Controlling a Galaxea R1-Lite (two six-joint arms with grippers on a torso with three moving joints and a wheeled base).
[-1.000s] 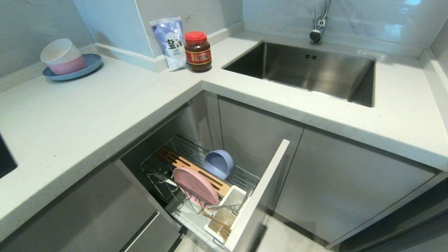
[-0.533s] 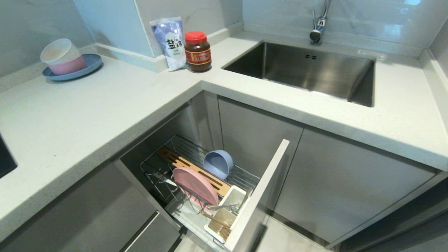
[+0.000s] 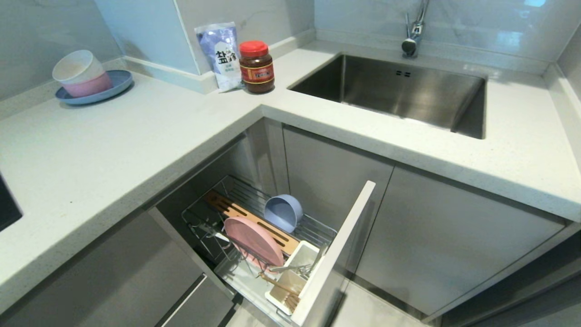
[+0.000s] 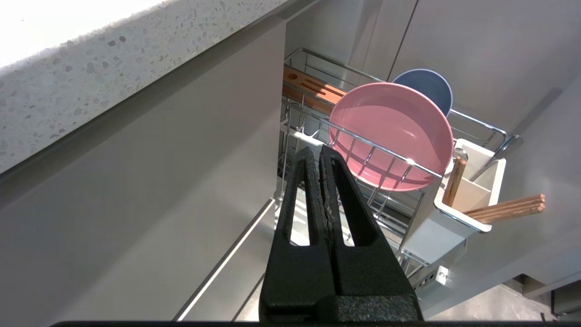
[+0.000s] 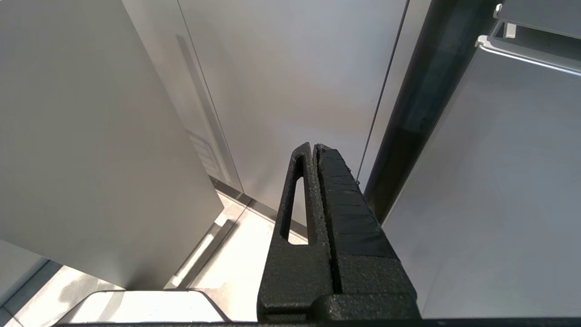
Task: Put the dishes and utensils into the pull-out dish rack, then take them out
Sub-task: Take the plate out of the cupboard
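Pull-out dish rack (image 3: 236, 209) drawn out from the lower cabinet beneath the corner of the countertop (image 3: 136, 136), pale grey front panel (image 3: 336, 254) at its near right end. Pink plate (image 3: 254, 240) standing on edge among the wire tines at the near-left part of the rack, leaning slightly. Blue-grey bowl (image 3: 283, 212) tipped on its side farther back and to the right, beyond the slotted wooden bar (image 3: 245, 218). White cutlery box (image 3: 290, 277) at the near end, just beside the front panel. Wooden chopsticks (image 3: 283, 287) lying slanted in the box, tips projecting past its rim; also visible in the left wrist view (image 4: 506, 209). Silver cutlery (image 3: 290, 268) resting in the box with handles protruding; exact pieces not distinguishable.

Left gripper (image 4: 316, 152) outside the head view, hovering low beside the rack's left side, fingers pressed together, nothing between them. Right gripper (image 5: 313, 147) likewise outside the head view, facing plain cabinet fronts, fingers pressed together and empty.

On the far left of the countertop: blue plate (image 3: 115, 86) carrying a pink bowl (image 3: 91, 85) with a white bowl (image 3: 77, 66) nested in it. Salt packet (image 3: 220, 54) and red-lidded jar (image 3: 256, 67) at the far corner. Steel sink (image 3: 399, 91) and faucet (image 3: 415, 32) at far right.
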